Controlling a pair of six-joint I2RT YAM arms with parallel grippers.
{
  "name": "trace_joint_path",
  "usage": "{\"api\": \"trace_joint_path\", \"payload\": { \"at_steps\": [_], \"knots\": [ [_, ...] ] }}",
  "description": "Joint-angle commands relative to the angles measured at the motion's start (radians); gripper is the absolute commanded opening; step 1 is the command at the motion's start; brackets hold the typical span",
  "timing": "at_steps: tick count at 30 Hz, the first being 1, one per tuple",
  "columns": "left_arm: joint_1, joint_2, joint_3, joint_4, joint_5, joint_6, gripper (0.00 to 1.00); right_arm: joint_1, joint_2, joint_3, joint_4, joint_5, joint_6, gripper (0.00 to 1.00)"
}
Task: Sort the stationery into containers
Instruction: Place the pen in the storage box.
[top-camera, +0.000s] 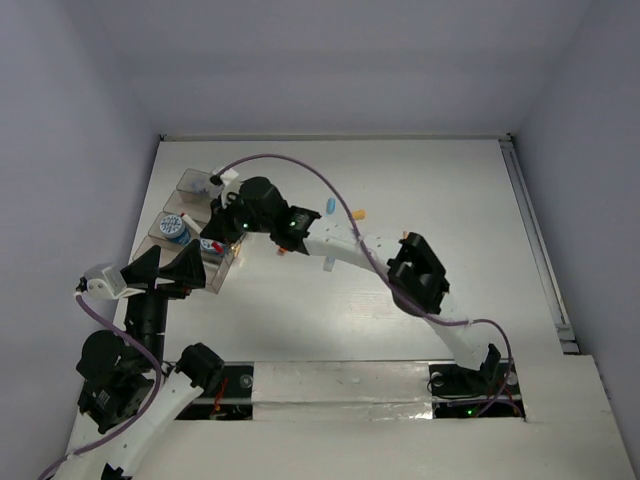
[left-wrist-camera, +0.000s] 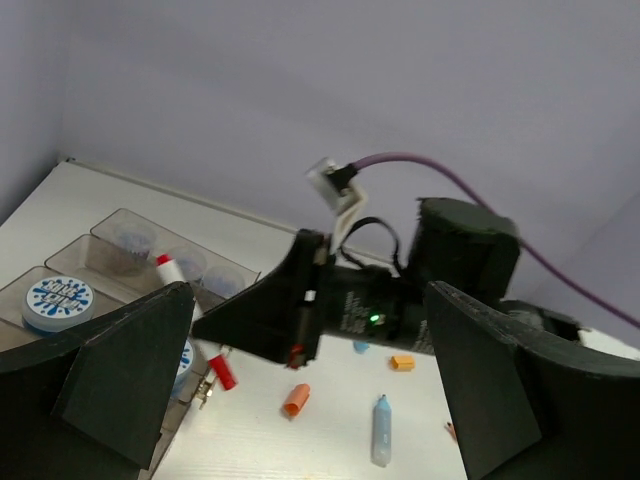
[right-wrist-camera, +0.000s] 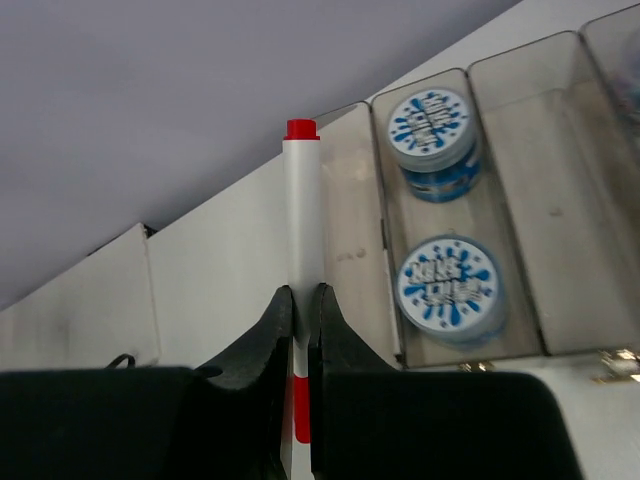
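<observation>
My right gripper (right-wrist-camera: 303, 292) is shut on a thin white pen (right-wrist-camera: 301, 200) with a red end, which stands up between the fingers. It hovers beside the clear containers (right-wrist-camera: 560, 200), where two blue-topped tubs (right-wrist-camera: 432, 130) (right-wrist-camera: 448, 285) share one bin. From above, the right gripper (top-camera: 215, 243) is at the right side of the containers (top-camera: 190, 180). My left gripper (left-wrist-camera: 305, 330) stands wide open and holds nothing, just on the near side of the right one (left-wrist-camera: 270, 320).
Loose on the table to the right of the bins lie an orange cap (left-wrist-camera: 296, 400), a light blue marker (left-wrist-camera: 381, 430) and a small orange piece (left-wrist-camera: 402, 362). The right arm's purple cable (top-camera: 300, 165) arcs over the middle. Grey walls close in the table.
</observation>
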Motion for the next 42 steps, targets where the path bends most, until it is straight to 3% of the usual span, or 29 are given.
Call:
{"api": "trace_joint_path", "payload": {
  "at_steps": [1,9,18,26,29,33,34,36,39,42],
  "knots": [
    [0.005,0.008,0.000,0.044,0.005,0.003,0.99,0.022,0.085,0.174,-0.018,-0.069,-0.015,0.00],
    [0.014,0.004,-0.001,0.047,0.011,0.001,0.99,0.055,0.285,0.404,-0.030,-0.083,-0.025,0.00],
    [0.014,0.007,-0.001,0.053,0.022,0.004,0.99,0.065,0.364,0.429,-0.065,-0.052,-0.069,0.00],
    [0.014,0.011,-0.003,0.056,0.028,0.006,0.99,0.084,0.389,0.440,-0.111,-0.117,-0.144,0.01],
    [0.014,0.013,-0.003,0.057,0.028,0.006,0.99,0.085,0.392,0.440,-0.114,-0.121,-0.152,0.06],
    [0.014,0.016,-0.003,0.057,0.028,0.006,0.99,0.085,0.395,0.441,-0.110,-0.117,-0.146,0.30],
    [0.014,0.018,-0.003,0.057,0.028,0.006,0.99,0.085,0.394,0.445,-0.110,-0.117,-0.147,0.43],
    [0.023,0.018,-0.001,0.054,0.028,0.004,0.99,0.085,0.375,0.445,-0.102,-0.112,-0.158,0.55],
    [0.023,0.015,-0.003,0.053,0.027,0.004,0.99,0.085,0.329,0.437,-0.088,-0.083,-0.187,0.64],
    [0.023,0.018,-0.001,0.053,0.028,0.004,0.99,0.074,0.262,0.402,-0.056,-0.074,-0.183,0.65]
  ]
}}
